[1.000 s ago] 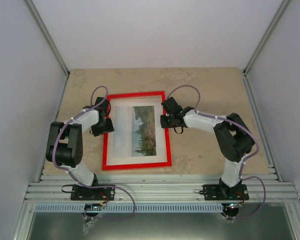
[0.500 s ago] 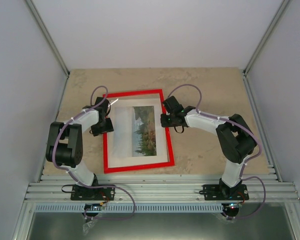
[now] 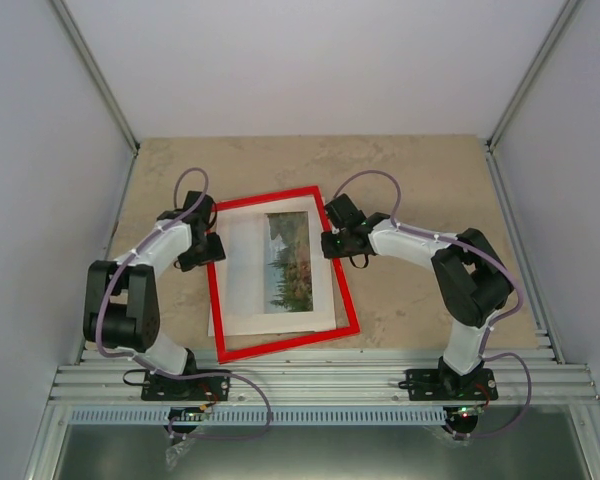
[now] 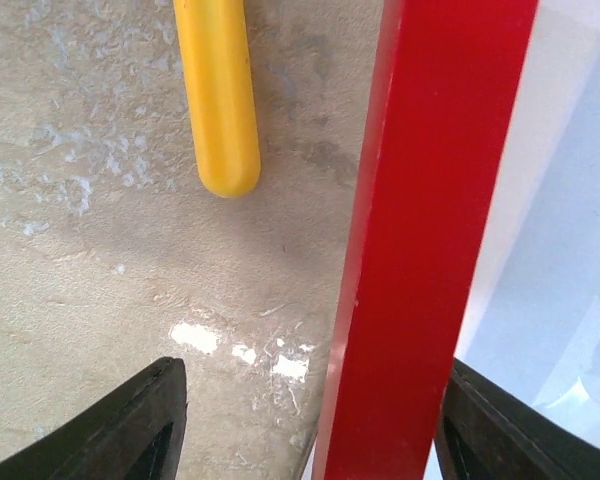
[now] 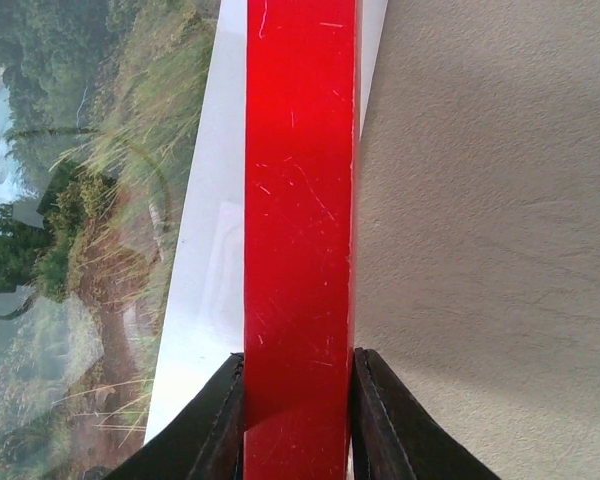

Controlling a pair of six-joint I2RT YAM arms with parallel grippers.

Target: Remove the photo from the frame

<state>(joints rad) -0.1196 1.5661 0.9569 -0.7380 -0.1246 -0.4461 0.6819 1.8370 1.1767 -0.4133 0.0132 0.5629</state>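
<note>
Right wrist: right pincer (image 5: 300,420) grips the frame (image 5: 300,180); left pincer (image 4: 315,425) gapes astride its opposite edge.

The desk (image 3: 430,170) is topped with a beige, marbled surface. The frame (image 3: 288,343) is laid near its middle, turned askew to the desk's edges, with its near left corner reaching over the near edge. A white sheet (image 3: 213,326) is seen poking out from under the frame's near left corner, flat on the desk. A yellow rounded rod (image 4: 220,90) is shown over the bare surface just beside the frame's left bar — whether it rests there cannot be told.
</note>
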